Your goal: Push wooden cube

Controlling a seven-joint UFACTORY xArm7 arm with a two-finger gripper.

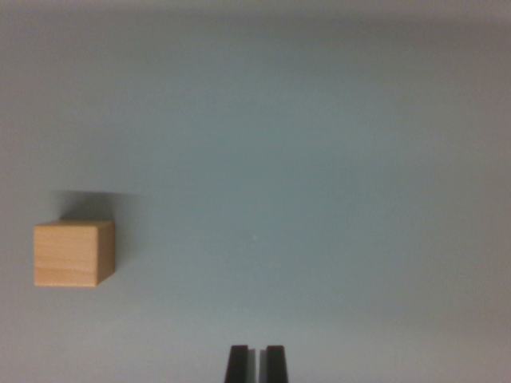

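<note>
A light wooden cube (73,254) rests on the grey surface at the wrist view's left, casting a shadow behind it. My gripper (255,361) pokes up from the bottom edge near the centre. Its two black fingertips stand side by side with only a thin slit between them and nothing held. The cube lies well to the left of the fingertips and a little further out, with bare surface between them.
A plain grey tabletop (319,175) fills the view. Its far part darkens toward the top edge.
</note>
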